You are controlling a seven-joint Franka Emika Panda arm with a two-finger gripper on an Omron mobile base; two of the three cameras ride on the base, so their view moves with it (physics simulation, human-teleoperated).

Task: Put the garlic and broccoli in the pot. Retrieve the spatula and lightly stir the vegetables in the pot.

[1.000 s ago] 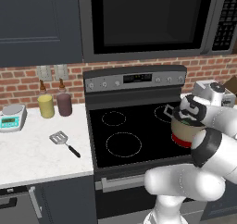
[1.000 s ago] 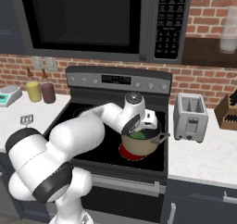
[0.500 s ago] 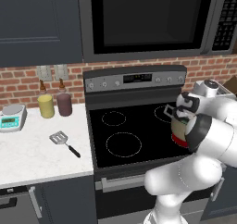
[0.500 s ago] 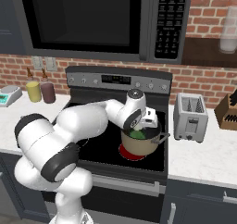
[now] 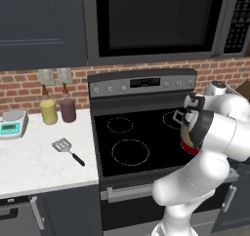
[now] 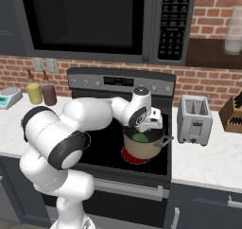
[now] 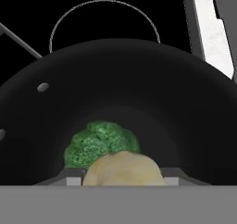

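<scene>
a: status of the vegetables?

b: the small dark-green broccoli floret (image 7: pixel 102 142) lies on the dark floor of the round tan pot with the dark interior and grey side handles (image 6: pixel 144 147), which stands on the front right burner of the black stove (image 5: pixel 141 137). that item i judge done. the pale beige-cream garlic bulb (image 7: pixel 122 168) sits at the tool (image 6: pixel 143 127), directly above the pot's mouth, with the broccoli just beyond it in the hand view.

a: is the garlic held or released?

b: held, as far as the frames show. the bulb sits between the fingers, so the tool is closed on the garlic and nothing suggests it is resting on the pot floor. the fingertips themselves are mostly hidden behind the bulb.

a: so the first step is incomplete.

b: half complete. one vegetable in, the other over the pot and not yet let go. in my judgement a release here would land it inside the rim.

a: and the utensil?

b: the small turner with the flat silver slotted head and thin black handle (image 5: pixel 68 149) lies untouched on the white table (image 5: pixel 29 162) left of the stove, well apart from the arm. retrieval and stirring both remain outstanding.
</scene>
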